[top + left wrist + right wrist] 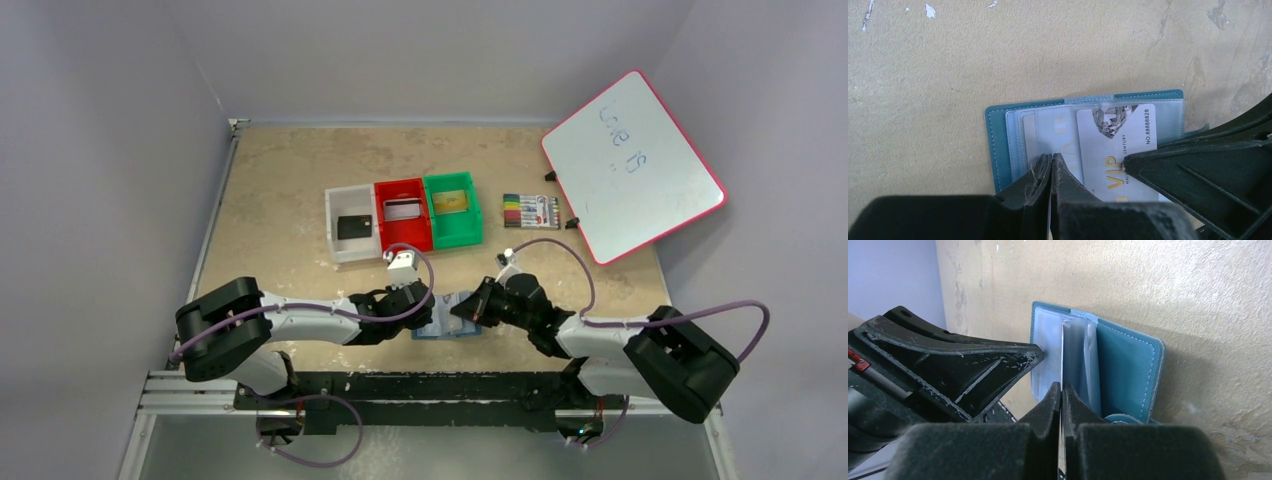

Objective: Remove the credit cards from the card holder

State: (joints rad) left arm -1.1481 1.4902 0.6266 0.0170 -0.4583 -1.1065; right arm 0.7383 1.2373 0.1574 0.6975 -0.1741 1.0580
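The teal card holder (447, 322) lies open on the table between both arms. Its pale clear pockets (1020, 135) face up. A silver-white credit card (1118, 142) printed "VIP" sticks partway out of a pocket. My left gripper (1052, 157) is shut, its tips pressing down on the pockets beside that card. My right gripper (1062, 386) is shut on the credit card (1063, 347), which shows edge-on there, standing out of the card holder (1128, 365). From above, the left gripper (425, 300) and the right gripper (468, 308) nearly meet over the holder.
Three bins stand in a row behind: a white bin (333, 225) with a black card (354, 227), a red bin (410, 237) with a silver card (402, 209), and a green bin (455, 232) with a gold card (451, 201). A marker pack (531, 210) and a whiteboard (632, 165) lie at the right.
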